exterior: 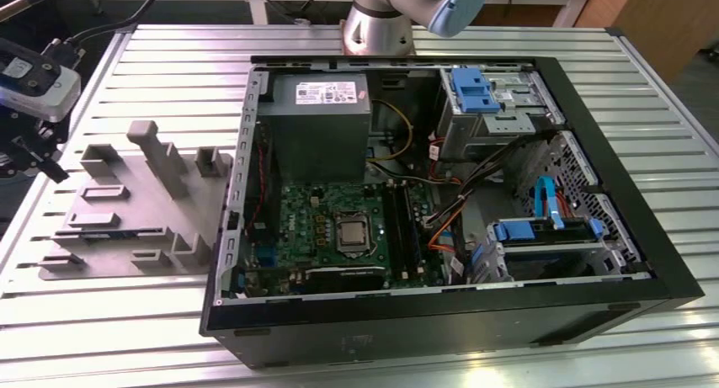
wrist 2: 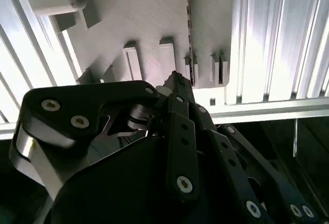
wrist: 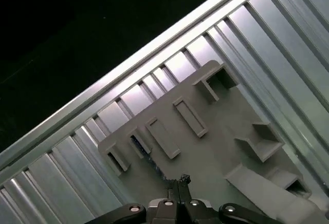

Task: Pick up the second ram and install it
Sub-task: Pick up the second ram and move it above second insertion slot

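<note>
The arm's silver-grey metal column (exterior: 376,30) carried a pale blue joint cap (exterior: 450,5). A white-and-grey box (exterior: 36,83) sat at its wrist. Its matte black hand (wrist 2: 175,77) was made of jointed link bars fastened with round silver screws (wrist 2: 184,184).

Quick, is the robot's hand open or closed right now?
Hand: closed, holding nothing.
</note>
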